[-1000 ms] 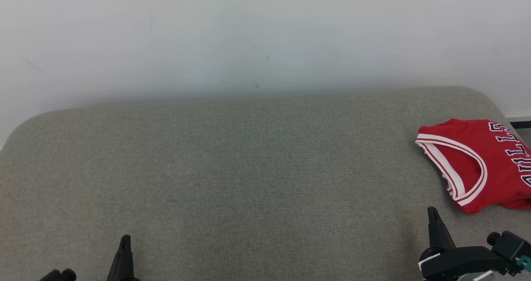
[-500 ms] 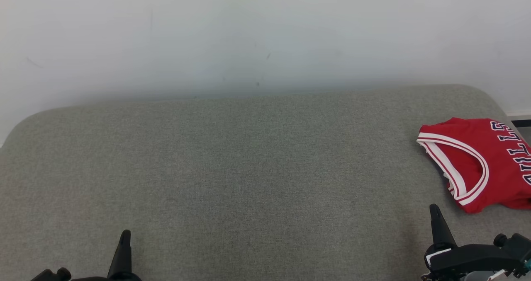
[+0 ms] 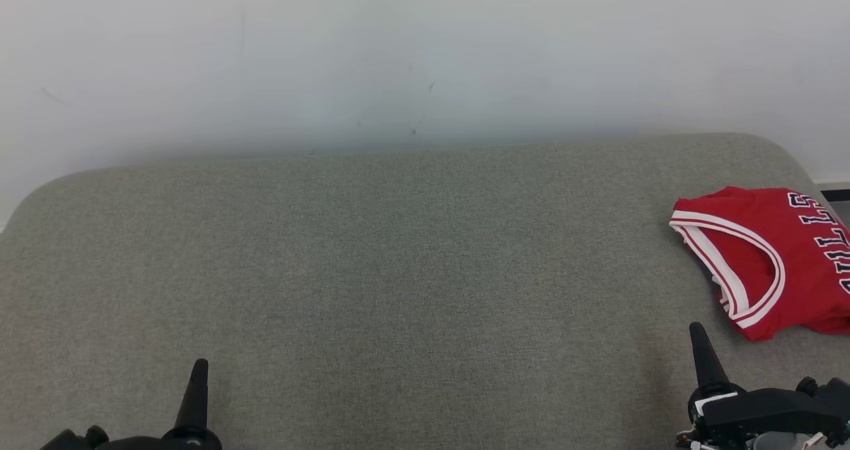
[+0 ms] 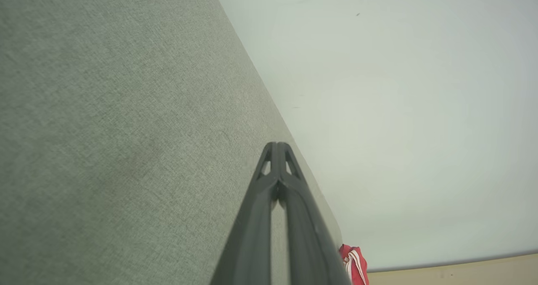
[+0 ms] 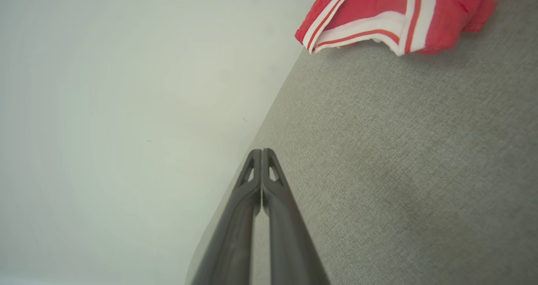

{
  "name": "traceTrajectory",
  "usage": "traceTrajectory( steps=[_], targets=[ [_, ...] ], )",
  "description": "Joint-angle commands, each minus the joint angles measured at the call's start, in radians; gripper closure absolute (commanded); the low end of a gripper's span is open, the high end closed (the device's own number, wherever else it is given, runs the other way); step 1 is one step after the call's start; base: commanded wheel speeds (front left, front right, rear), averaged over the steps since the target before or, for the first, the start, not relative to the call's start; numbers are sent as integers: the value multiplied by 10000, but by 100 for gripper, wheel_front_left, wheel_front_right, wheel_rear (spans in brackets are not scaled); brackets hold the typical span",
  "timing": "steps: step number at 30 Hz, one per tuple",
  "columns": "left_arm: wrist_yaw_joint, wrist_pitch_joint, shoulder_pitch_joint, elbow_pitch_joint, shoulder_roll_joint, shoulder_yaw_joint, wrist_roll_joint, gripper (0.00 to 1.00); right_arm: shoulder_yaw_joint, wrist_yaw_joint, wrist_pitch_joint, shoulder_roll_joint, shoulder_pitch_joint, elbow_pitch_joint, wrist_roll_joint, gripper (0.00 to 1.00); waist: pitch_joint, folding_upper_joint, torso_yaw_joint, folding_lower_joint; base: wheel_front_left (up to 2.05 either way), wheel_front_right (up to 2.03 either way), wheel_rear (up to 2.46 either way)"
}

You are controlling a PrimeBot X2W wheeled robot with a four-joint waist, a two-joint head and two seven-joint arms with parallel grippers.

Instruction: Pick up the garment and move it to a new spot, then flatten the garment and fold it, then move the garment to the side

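The garment (image 3: pixel 770 257), a red jersey with white-and-red striped trim and part of its dark, white-outlined lettering showing, lies folded at the right end of the grey cushioned surface (image 3: pixel 398 271), cut off by the frame edge. My right gripper (image 3: pixel 696 328) is shut and empty, just in front of the garment's near corner and apart from it. In the right wrist view its shut tips (image 5: pixel 261 151) point past the garment's striped edge (image 5: pixel 378 16). My left gripper (image 3: pixel 200 364) is shut and empty at the lower left. Beyond its tips (image 4: pixel 277 144) in the left wrist view, the garment (image 4: pixel 355 264) is a small red patch.
A pale wall (image 3: pixel 425 58) runs along the far edge of the grey surface. The surface has rounded corners at the far left and far right. A strip of tan floor (image 4: pixel 462 272) is visible in the left wrist view.
Both grippers have crept slightly forward and stayed shut. The head view has tilted a little, shifting the surface and garment slightly upward in the picture.
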Motion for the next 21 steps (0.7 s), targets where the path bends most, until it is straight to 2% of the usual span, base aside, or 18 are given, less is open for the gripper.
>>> traceTrajectory(
  steps=[1, 21],
  targets=[
    [-39, 93, -232, -123, 47, 56, -269, 100, -44, -13, 41, -3, -129, -140, 278, 100, 7, 0, 2, 0, 0, 0, 0],
    [-137, 545, -362, -194, 57, 158, -2008, 100, -110, -17, 383, 14, -118, -365, 2141, 100, 98, 0, 31, 0, 0, 0, 0]
  ],
)
